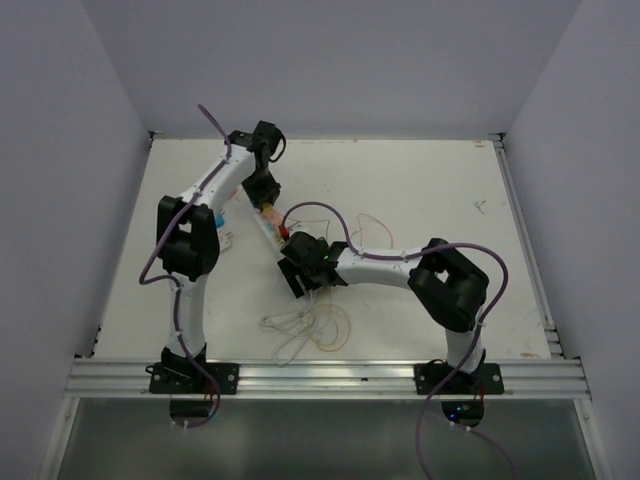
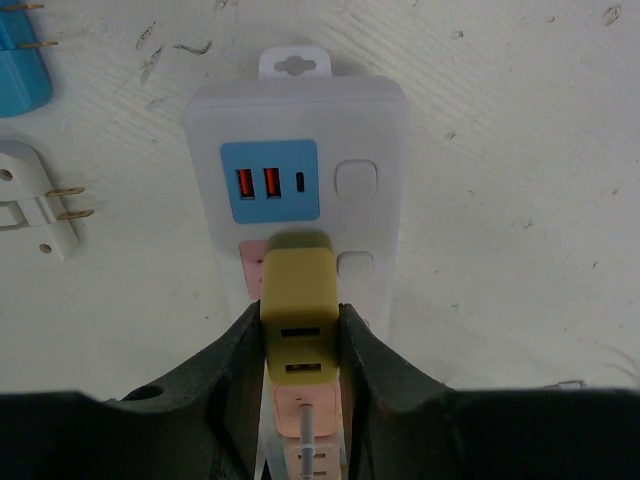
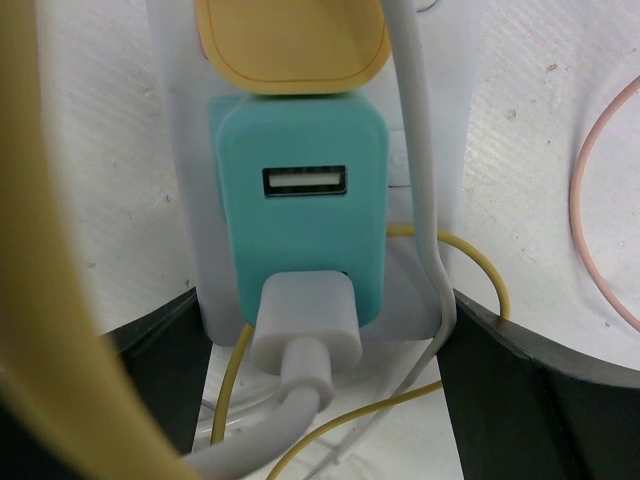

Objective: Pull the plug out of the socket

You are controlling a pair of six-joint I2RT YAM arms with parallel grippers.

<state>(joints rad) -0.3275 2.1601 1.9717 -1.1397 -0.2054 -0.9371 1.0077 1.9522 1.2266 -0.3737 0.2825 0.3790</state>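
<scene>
From the overhead view, the socket lies on the surface left of its middle, well in from every edge. It runs slantwise from the far left toward the near right. My left arm reaches over its far end and my right arm comes in at its near end.

Through the left wrist camera, the socket stretches away from me, with a blue USB face near its far end. Just this side of that face stands the plug, an olive-yellow block whose base meets a pink outlet face. My left jaws are pinching the plug, one pressed on each flank. Closer still, a pink plug carries a thin white lead. Off the socket's left side, a blue loose plug and a white loose plug lie on the surface.

Through the right wrist camera, I see the socket's other end, where a teal adapter holds a white USB connector. An orange-yellow adapter sits just beyond it. My right jaws are spread wide and straddle this end. They grip the casing, one jaw on each side. A thin yellow cord loops beneath, and a pink cord curves off to the right.
</scene>
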